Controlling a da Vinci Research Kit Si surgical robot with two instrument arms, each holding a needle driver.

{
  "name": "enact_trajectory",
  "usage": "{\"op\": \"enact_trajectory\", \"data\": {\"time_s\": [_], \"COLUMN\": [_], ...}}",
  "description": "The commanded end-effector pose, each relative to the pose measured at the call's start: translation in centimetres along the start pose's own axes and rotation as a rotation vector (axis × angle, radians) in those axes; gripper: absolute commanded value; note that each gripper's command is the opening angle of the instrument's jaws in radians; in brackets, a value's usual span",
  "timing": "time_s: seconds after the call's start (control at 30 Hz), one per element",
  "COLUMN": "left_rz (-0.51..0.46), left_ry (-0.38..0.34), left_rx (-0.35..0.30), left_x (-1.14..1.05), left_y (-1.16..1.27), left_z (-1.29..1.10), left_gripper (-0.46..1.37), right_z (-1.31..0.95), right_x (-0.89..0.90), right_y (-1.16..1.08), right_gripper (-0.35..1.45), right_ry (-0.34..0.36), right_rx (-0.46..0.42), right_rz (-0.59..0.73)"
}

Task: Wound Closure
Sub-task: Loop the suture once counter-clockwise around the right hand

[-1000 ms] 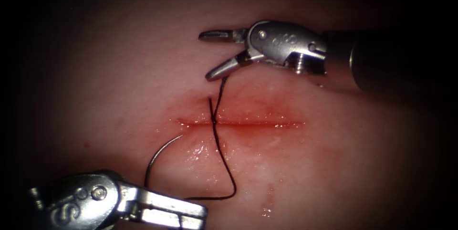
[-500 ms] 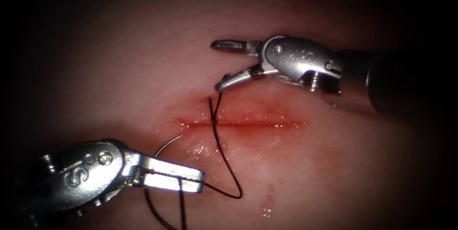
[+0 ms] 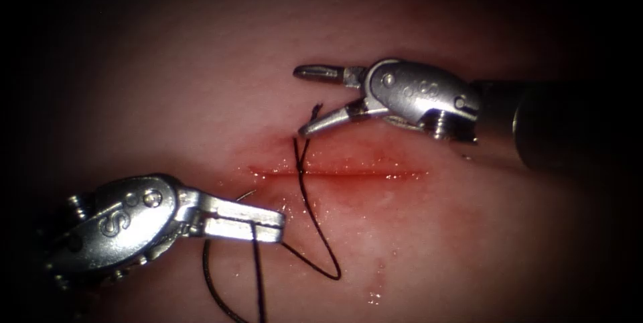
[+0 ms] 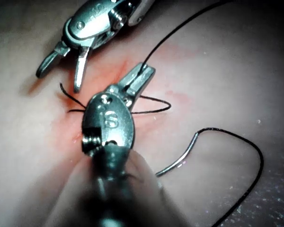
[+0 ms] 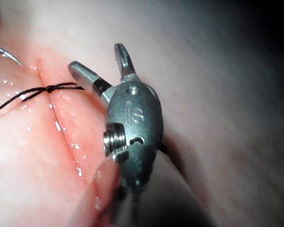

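While the left tool [image 3: 258,221], low on the left of the endoscope view, clamps the thread [image 3: 311,219], leaving the needle [image 4: 180,158] free on the tissue [image 3: 469,242], the right tool [image 3: 309,98] gapes empty above the cut [image 3: 362,174].

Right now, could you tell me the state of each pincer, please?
Left pincer: shut on the thread; needle lies free on the tissue.
Right pincer: open, holding nothing.

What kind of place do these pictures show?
Most likely a bench for surgical suturing practice: a piece of tissue with a cut, dark thread knotted across it, and two small metal tools.
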Motion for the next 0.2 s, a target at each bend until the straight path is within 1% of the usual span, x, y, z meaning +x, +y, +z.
{"op": "enact_trajectory", "data": {"time_s": [0.03, 0.2], "left_rz": [0.000, 0.000], "left_ry": [0.000, 0.002], "left_rx": [-0.004, -0.004], "left_x": [0.00, 0.00], "left_y": [0.00, 0.00], "left_z": [0.00, 0.00], "left_gripper": [-0.35, -0.35], "right_z": [0.00, 0.01], "right_x": [0.00, -0.01], "right_y": [0.00, -0.02], "right_gripper": [0.99, 1.00], "right_ry": [0.000, -0.001], "right_rx": [0.001, 0.001], "right_rz": [0.000, -0.001]}}
